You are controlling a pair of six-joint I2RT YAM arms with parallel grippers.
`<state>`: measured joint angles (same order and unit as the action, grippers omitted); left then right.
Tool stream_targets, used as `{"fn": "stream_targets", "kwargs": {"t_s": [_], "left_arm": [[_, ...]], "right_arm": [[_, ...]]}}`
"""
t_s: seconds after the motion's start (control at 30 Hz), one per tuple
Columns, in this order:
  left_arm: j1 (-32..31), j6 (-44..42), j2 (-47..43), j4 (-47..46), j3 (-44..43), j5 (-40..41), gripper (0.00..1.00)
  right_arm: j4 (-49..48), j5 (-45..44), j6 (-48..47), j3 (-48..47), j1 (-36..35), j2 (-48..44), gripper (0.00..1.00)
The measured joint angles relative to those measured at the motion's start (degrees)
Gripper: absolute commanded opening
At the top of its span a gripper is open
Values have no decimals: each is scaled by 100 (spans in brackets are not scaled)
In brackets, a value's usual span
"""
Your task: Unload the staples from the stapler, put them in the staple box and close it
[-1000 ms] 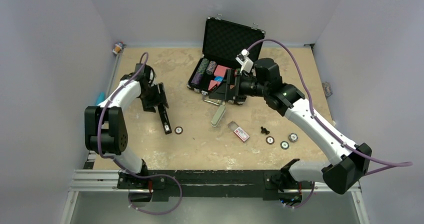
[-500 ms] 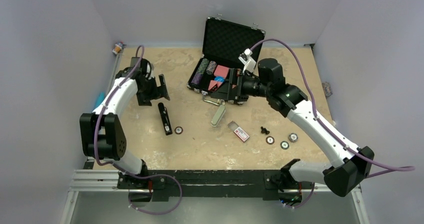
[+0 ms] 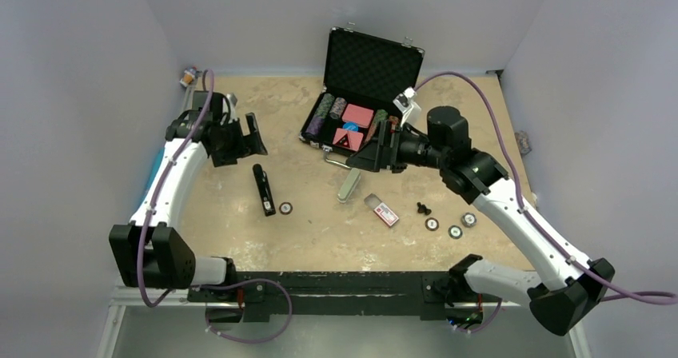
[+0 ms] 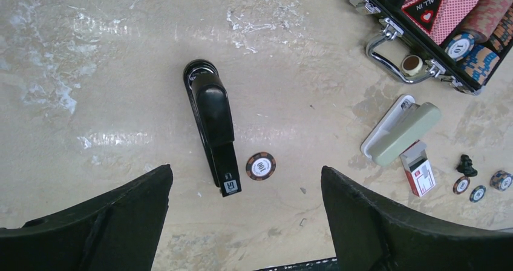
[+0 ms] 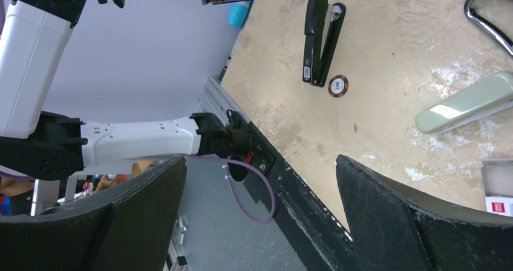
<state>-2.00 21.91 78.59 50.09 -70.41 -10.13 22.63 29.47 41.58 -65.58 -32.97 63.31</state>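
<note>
The stapler [image 3: 263,188], slim and black, lies flat on the tan table, left of centre, with nothing touching it. In the left wrist view the stapler [image 4: 216,132] shows below and ahead of my fingers, a white label at its near end. My left gripper [image 3: 242,140] hangs open above and behind it; the left gripper [image 4: 245,171] holds nothing. In the right wrist view the stapler [image 5: 319,38] shows a slight V gap between top and base. My right gripper [image 3: 372,152] hovers open near the case, and the right gripper [image 5: 260,159] is empty. Staples inside are hidden; one tiny staple-like wire [image 4: 303,221] lies on the table.
An open black case [image 3: 360,94] of poker chips and cards stands at the back. A pale grey-green bar [image 3: 349,184] and a small red-and-white box [image 3: 384,212] lie mid-table. One chip [image 3: 285,208] sits beside the stapler; three chips [image 3: 454,231] and a small black piece [image 3: 423,208] lie right.
My left gripper opened wider and drew up and back to the far left; the stapler stays on the table. The right arm shifted slightly rightward.
</note>
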Motion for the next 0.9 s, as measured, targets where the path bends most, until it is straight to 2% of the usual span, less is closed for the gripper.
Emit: {"fn": "stream_targets", "kwargs": {"t_s": [0.37, 0.63, 0.9], "left_arm": [[-234, 105, -791, 234, 103, -46, 100], [-1523, 170, -973, 293, 127, 212, 100], [-2367, 208, -544, 96, 127, 387, 99]], "right_arm": [[37, -219, 337, 756, 0, -992, 99], [146, -815, 623, 1113, 0, -1902, 99], [247, -1119, 710, 1139, 0, -2347, 99]]}}
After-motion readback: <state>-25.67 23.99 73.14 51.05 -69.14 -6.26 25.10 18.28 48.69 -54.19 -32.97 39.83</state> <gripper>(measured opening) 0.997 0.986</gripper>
